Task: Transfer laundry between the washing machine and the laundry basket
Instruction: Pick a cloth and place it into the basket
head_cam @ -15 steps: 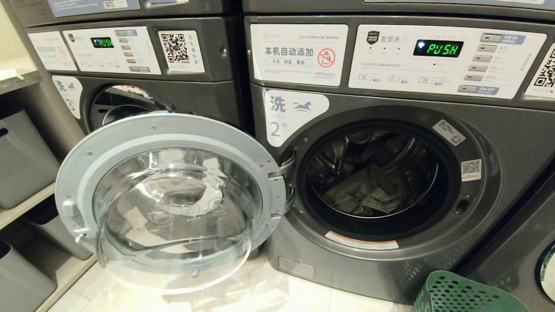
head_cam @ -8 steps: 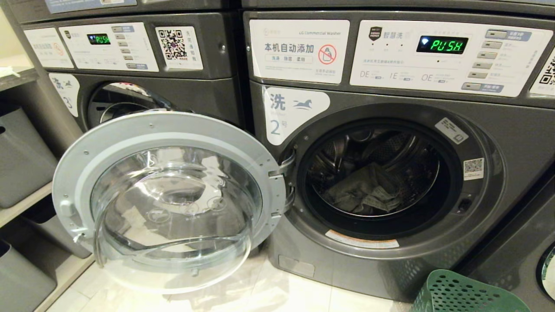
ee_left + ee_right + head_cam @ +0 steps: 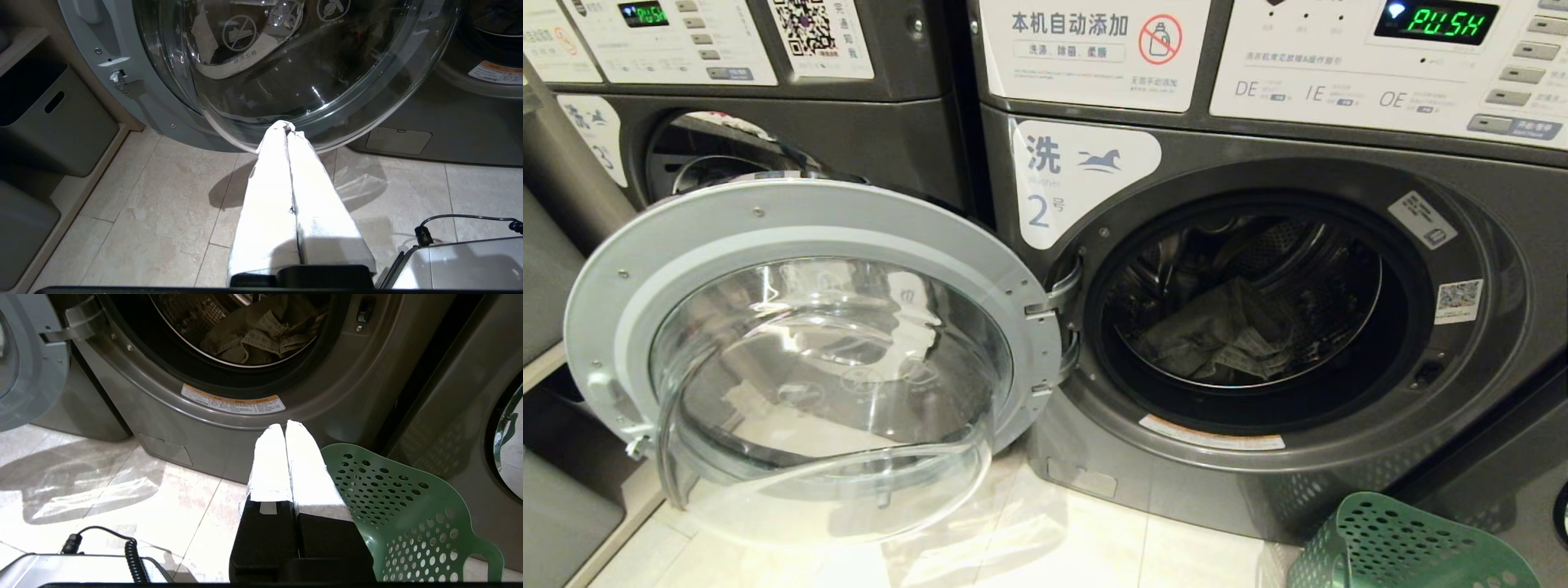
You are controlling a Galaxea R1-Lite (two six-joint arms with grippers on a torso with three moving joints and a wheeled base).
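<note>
Currently laundry (image 3: pixel 1225 335) is lying in the washing machine (image 3: pixel 1258 245) drum, center right; door (image 3: pixel 800 343) open; both the left gripper (image 3: pixel 288 128) and right gripper (image 3: pixel 286 426) are sitting clenched, empty, the left by the open door, the right beside the basket (image 3: pixel 1405 547).

Grey washing machine (image 3: pixel 1486 343) with door (image 3: pixel 809 245) swung open, dark laundry (image 3: pixel 1225 335) in drum, green perforated basket (image 3: pixel 1405 547) on floor beside it

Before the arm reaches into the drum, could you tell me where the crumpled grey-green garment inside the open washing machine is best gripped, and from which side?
Probably at the raised fold on top of the crumpled grey-green garment, coming straight in through the round door opening from the front. The cloth lies bunched on the bottom of the drum, so its upper ridges offer the easiest pinch. The open glass door hangs to the left; the right gripper, now shut, seems better placed.
</note>
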